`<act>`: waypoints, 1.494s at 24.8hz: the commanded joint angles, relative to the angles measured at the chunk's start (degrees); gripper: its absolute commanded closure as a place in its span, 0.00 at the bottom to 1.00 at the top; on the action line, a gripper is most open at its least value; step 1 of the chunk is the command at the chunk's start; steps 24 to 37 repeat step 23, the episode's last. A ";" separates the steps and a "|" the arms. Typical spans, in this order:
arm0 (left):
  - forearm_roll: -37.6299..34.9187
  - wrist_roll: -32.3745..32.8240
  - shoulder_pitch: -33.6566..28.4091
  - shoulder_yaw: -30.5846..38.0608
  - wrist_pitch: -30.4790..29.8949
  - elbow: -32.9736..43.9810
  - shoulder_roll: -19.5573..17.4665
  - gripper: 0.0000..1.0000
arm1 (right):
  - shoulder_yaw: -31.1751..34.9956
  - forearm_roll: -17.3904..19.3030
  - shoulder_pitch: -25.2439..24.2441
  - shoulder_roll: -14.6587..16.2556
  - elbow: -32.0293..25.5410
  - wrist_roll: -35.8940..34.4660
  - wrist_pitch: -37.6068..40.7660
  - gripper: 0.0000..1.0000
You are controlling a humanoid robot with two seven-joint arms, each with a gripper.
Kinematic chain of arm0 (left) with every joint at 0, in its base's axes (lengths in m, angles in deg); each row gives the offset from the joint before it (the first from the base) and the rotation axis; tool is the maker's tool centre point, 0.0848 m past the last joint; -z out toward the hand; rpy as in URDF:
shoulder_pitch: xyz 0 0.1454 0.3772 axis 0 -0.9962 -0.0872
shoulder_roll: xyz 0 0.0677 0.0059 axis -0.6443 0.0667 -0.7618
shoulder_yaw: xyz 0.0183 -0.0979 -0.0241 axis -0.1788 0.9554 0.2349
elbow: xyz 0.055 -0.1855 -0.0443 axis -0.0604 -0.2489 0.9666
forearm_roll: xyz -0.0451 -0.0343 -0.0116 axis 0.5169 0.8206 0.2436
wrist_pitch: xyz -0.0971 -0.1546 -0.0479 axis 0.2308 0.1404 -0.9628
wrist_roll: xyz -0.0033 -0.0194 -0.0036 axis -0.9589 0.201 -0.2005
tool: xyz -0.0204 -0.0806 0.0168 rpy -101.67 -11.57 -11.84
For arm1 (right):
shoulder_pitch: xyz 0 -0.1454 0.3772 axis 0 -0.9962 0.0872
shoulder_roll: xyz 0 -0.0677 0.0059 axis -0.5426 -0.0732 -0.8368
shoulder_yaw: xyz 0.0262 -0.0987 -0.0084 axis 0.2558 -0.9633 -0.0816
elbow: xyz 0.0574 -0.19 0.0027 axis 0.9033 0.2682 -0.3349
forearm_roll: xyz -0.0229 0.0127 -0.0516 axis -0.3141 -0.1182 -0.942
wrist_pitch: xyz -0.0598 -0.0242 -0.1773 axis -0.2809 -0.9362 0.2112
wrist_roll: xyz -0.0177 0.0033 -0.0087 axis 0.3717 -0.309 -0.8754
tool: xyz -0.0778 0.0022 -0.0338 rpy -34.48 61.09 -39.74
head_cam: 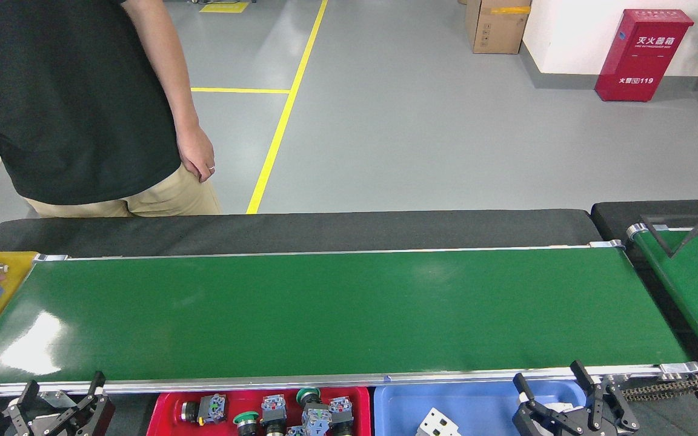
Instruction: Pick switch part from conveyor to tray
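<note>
Switch parts [264, 413] lie in red tray [170, 404]; conveyor [325, 315] is bare; both claws, left claw [58, 393] and right claw [552, 380], stand apart, holding nothing.

Glossy dark-green conveyor belt [337, 315] with silver rails

A red plastic tray [167, 404], a blue plastic tray [482, 402], a yellow tray [19, 261]; grey floor [415, 139] with yellow line.

The only readable writing stood on the red fire extinguisher cabinet [641, 54] against the white wall at the far right. Its front carried a line of white Chinese characters near the top, too small to make out surely, and lower down a second white line that ended in the number "119". The cardboard box [493, 27] beside it bore yellow tape, with no legible print.
</note>
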 commanded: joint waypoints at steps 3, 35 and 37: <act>0.00 -1.58 -0.22 0.53 -4.79 0.22 -0.69 0.00 | 0.98 0.25 0.12 0.16 -0.88 -0.42 0.11 0.01; 3.78 -1.58 -1.27 5.81 -4.71 0.75 1.15 0.00 | 5.02 0.17 -0.94 0.08 -0.80 -0.51 0.20 0.01; 3.78 -1.58 -1.27 5.81 -4.71 0.75 1.15 0.00 | 5.02 0.17 -0.94 0.08 -0.80 -0.51 0.20 0.01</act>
